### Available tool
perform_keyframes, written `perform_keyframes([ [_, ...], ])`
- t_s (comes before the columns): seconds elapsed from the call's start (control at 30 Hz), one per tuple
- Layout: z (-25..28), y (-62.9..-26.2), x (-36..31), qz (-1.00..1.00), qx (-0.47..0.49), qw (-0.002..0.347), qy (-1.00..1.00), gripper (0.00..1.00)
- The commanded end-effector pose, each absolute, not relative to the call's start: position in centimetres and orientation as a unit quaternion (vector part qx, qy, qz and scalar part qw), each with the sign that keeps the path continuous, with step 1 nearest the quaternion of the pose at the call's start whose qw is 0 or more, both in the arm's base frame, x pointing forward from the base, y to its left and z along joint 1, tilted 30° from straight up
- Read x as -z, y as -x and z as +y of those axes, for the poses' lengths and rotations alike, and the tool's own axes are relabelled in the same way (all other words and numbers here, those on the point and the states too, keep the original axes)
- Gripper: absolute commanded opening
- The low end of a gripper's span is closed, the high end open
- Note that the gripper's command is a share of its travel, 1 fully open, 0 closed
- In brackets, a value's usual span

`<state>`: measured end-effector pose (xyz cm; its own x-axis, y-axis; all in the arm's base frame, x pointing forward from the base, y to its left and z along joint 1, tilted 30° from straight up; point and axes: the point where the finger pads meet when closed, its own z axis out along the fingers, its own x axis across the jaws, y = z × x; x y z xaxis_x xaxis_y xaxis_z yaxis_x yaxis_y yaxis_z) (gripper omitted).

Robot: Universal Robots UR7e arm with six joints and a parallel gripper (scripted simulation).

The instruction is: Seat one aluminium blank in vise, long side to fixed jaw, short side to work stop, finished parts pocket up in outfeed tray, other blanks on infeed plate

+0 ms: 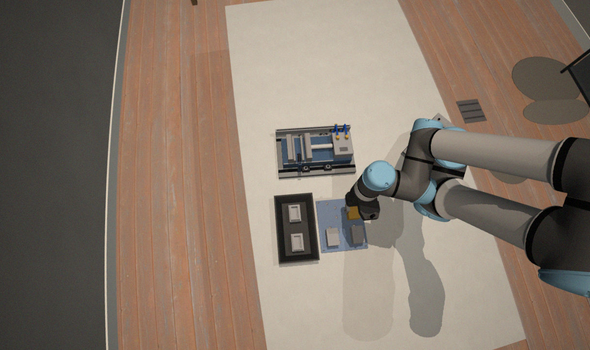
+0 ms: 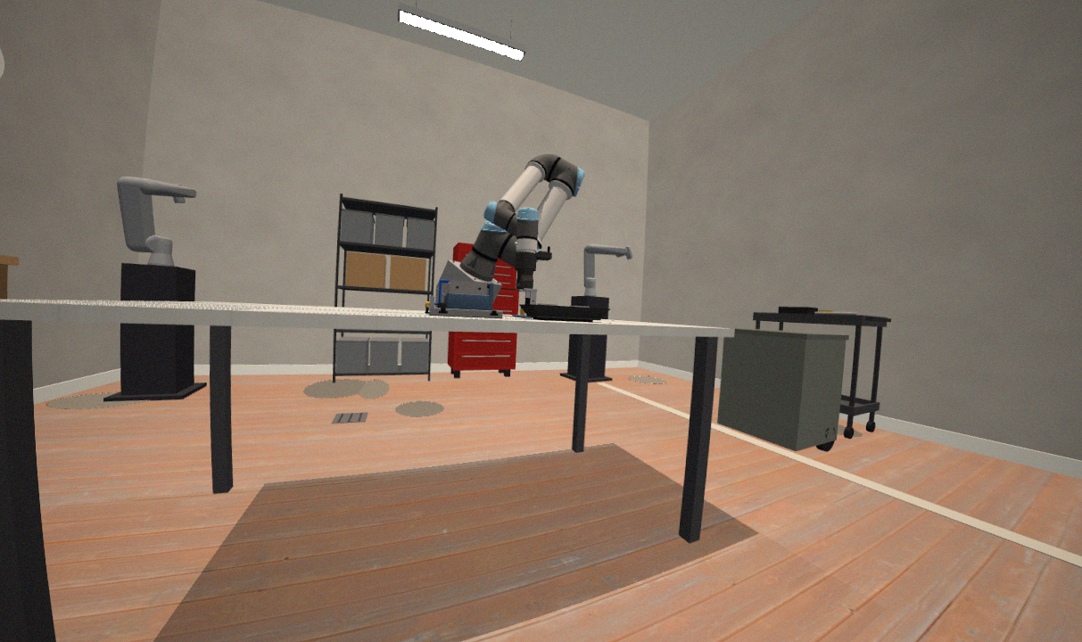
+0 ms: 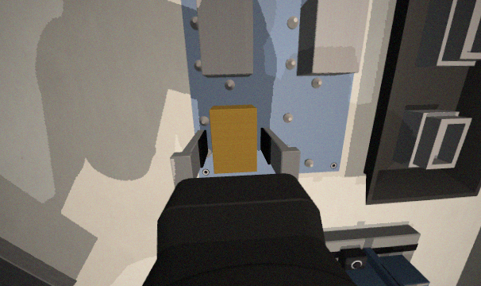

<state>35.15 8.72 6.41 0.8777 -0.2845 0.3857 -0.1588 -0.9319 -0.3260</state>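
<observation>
A brass blank (image 3: 233,138) lies flat on the blue infeed plate (image 3: 270,99), at the corner nearest the vise. My gripper (image 3: 234,140) is open, its fingers on either side of the blank with a small gap on each side. In the overhead view the gripper (image 1: 352,212) stands over the brass blank (image 1: 353,212). Two aluminium blanks (image 1: 332,236) (image 1: 357,234) lie flat on the plate's far end; they also show in the wrist view (image 3: 225,36) (image 3: 330,37). Two finished parts (image 1: 294,213) (image 1: 297,242) lie pocket up in the black outfeed tray (image 1: 296,228). The vise (image 1: 315,150) stands open, its opening (image 1: 297,149) empty.
Round pins (image 3: 287,117) stick up from the infeed plate around the blanks. The outfeed tray's wall (image 3: 379,99) runs close along the plate's side. The vise's hoses (image 1: 340,129) stand at its end away from the fixed jaw.
</observation>
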Motion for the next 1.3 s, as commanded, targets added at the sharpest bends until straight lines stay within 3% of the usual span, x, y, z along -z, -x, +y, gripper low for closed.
perform_keyframes([
  [0.0,8.7,-35.1,-6.5,0.115,0.219,0.144,0.958,1.0],
  [1.27,7.7,-33.2,-10.3,0.115,0.219,0.144,0.958,1.0],
])
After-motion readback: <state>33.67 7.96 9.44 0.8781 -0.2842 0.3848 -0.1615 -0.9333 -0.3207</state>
